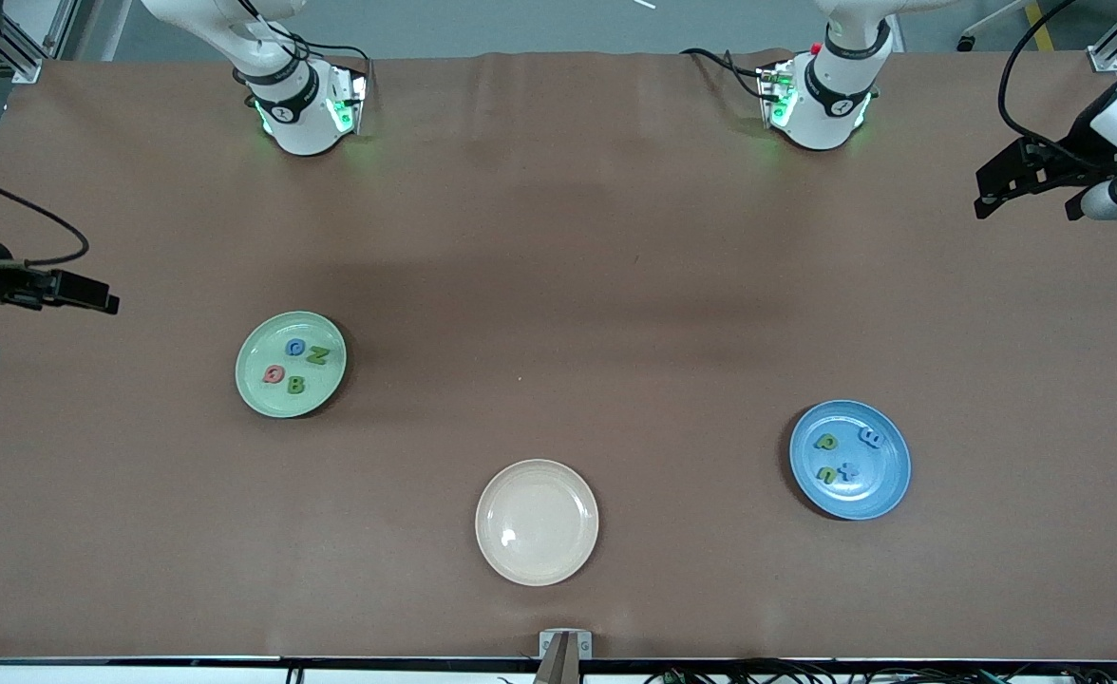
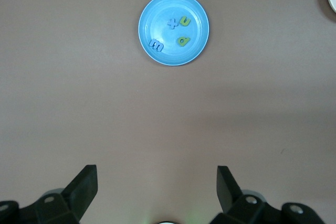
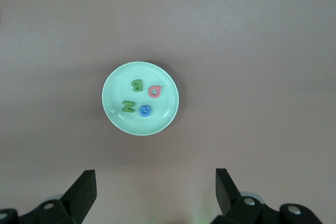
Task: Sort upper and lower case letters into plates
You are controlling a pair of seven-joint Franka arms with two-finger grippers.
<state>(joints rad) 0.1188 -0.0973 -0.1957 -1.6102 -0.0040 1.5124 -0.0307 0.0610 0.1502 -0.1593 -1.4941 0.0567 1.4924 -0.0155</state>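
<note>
Both hands hung wide open and empty: left hand (image 2: 157, 192) over bare tabletop (image 1: 558, 237) short of the blue plate (image 2: 197, 40), whose lowercase letters (image 2: 178, 32) only its wrist view resolved; right hand (image 3: 156, 192) likewise short of the green plate (image 3: 113, 111).

Letters lay on two plates; no other writing was readable.
On the pale green plate (image 1: 256, 389), at the middle left of the front view, four capitals could be read: a blue G (image 1: 295, 349), a green N (image 1: 317, 356), a red Q (image 1: 274, 374) and a green B (image 1: 295, 385). On the blue plate (image 1: 886, 494), at the lower right of that view, lay a blue m (image 1: 871, 436), a blue x (image 1: 849, 469), and two small green letters, apparently a p (image 1: 825, 442) and a u (image 1: 827, 474).
</note>
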